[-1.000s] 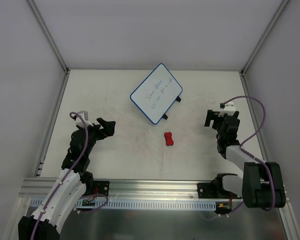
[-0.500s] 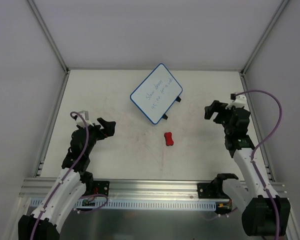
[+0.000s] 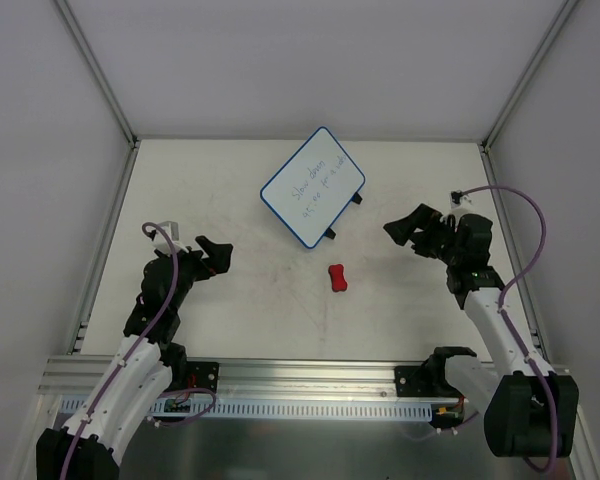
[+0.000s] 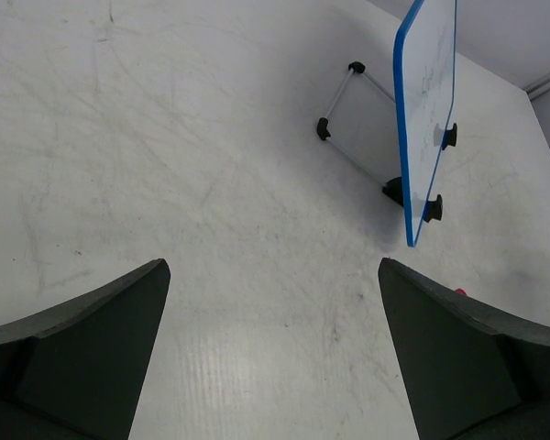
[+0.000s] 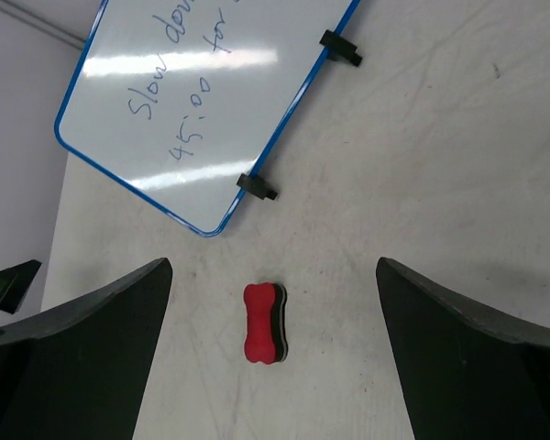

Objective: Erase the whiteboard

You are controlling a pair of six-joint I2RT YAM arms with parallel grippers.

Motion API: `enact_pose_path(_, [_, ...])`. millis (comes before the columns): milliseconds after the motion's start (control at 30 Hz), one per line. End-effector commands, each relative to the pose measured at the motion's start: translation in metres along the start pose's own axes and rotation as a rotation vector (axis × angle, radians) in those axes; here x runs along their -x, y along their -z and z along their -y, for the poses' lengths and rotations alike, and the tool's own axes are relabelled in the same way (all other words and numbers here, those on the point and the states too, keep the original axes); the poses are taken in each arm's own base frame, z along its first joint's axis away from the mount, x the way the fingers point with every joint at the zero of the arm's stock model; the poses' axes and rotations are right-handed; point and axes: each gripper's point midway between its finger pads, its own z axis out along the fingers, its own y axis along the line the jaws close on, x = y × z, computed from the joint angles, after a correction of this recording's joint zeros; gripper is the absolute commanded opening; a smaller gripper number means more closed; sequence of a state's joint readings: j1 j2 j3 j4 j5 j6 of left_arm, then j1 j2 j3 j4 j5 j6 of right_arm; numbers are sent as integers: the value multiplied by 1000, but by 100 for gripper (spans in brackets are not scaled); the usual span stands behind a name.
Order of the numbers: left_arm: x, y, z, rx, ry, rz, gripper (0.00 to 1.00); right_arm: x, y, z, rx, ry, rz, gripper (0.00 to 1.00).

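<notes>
The white table carries the whiteboard toward twelve o'clock. It is propped at a tilt on its stand, and the blue handwriting is not yet wiped. The step in hand looks like fetching the red bone-shaped eraser, which lies apart from the board at its six o'clock. Centre the right gripper over it and pinch across the narrow waist. Both pincers are spread wide and hold nothing. The left gripper hangs at nine o'clock, well apart.
</notes>
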State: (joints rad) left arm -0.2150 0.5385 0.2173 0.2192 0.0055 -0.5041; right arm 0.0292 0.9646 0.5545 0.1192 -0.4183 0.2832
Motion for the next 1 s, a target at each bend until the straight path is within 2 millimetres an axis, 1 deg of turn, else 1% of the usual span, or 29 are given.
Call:
enact_pose_path(0, [18, 1, 18, -67, -26, 39, 99, -10, 5, -29, 164, -2, -37, 99])
enact_pose_path(33, [18, 1, 18, -69, -25, 39, 99, -12, 6, -31, 180, 10, -38, 99])
enact_pose_path(67, [18, 1, 18, -70, -25, 42, 99, -17, 6, -30, 166, 38, -53, 99])
enact_pose_path(100, [18, 1, 18, -70, -25, 42, 99, -13, 4, -32, 114, 88, -43, 99])
enact_pose_path(133, [18, 1, 18, -71, -23, 42, 99, -30, 8, -22, 37, 103, -119, 99])
enact_pose_path(167, [18, 1, 19, -75, -23, 43, 99, -30, 8, -13, -41, 170, -119, 99])
enact_pose_path(200, [18, 1, 19, -77, -23, 40, 99, -34, 9, -13, -68, 193, -140, 99])
enact_pose_path(233, [17, 2, 21, -85, -27, 37, 99, -42, 11, -20, -69, 225, -183, 95])
enact_pose_path(267, [17, 2, 23, -98, -37, 33, 99, -48, 10, -21, -78, 240, -206, 94])
enact_pose_path(300, [16, 3, 25, -113, -45, 29, 99, -50, 10, -18, -106, 258, -213, 93])
enact_pose_path(333, [16, 3, 25, -113, -47, 31, 99, -58, 11, -24, -100, 287, -243, 91])
enact_pose_path(367, [17, 4, 24, -110, -42, 39, 99, -63, 10, -24, -109, 305, -266, 89])
enact_pose_path(400, [16, 5, 24, -109, -36, 41, 99, -66, 10, -22, -126, 320, -278, 84])
enact_pose_path(433, [17, 5, 24, -109, -36, 48, 99, -74, 10, -25, -120, 349, -310, 80])
enact_pose_path(467, [18, 6, 24, -111, -36, 55, 99, -76, 9, -27, -121, 361, -321, 78])
enact_pose_path(500, [18, 6, 24, -112, -38, 57, 99, -81, 6, -23, -146, 368, -349, 78])
enact_pose_path(533, [19, 6, 23, -110, -39, 59, 99, -90, 7, -24, -148, 385, -387, 78])
enact_pose_path(567, [19, 6, 24, -110, -39, 59, 99, -91, 5, -28, -147, 400, -397, 76])
enact_pose_path(600, [18, 6, 23, -108, -39, 56, 99, -97, 1, -23, -180, 414, -417, 76])
enact_pose_path(667, [17, 5, 23, -104, -40, 49, 99, -111, 0, -30, -171, 433, -452, 76])
enact_pose_path(700, [18, 4, 23, -102, -40, 49, 99, -113, -5, -23, -219, 450, -452, 76])
enact_pose_path(833, [17, 4, 23, -104, -40, 42, 99, -138, -14, -34, -207, 474, -491, 75])
enact_pose_path(867, [17, 4, 23, -103, -40, 43, 99, -141, -15, -35, -208, 479, -495, 74])
enact_pose_path(900, [16, 3, 22, -102, -40, 39, 99, -143, -17, -37, -210, 490, -495, 72])
enact_pose_path(933, [16, 3, 22, -101, -40, 41, 99, -146, -19, -44, -196, 506, -501, 69])
enact_pose_path(967, [16, 3, 22, -101, -40, 41, 99, -151, -22, -44, -202, 517, -517, 68])
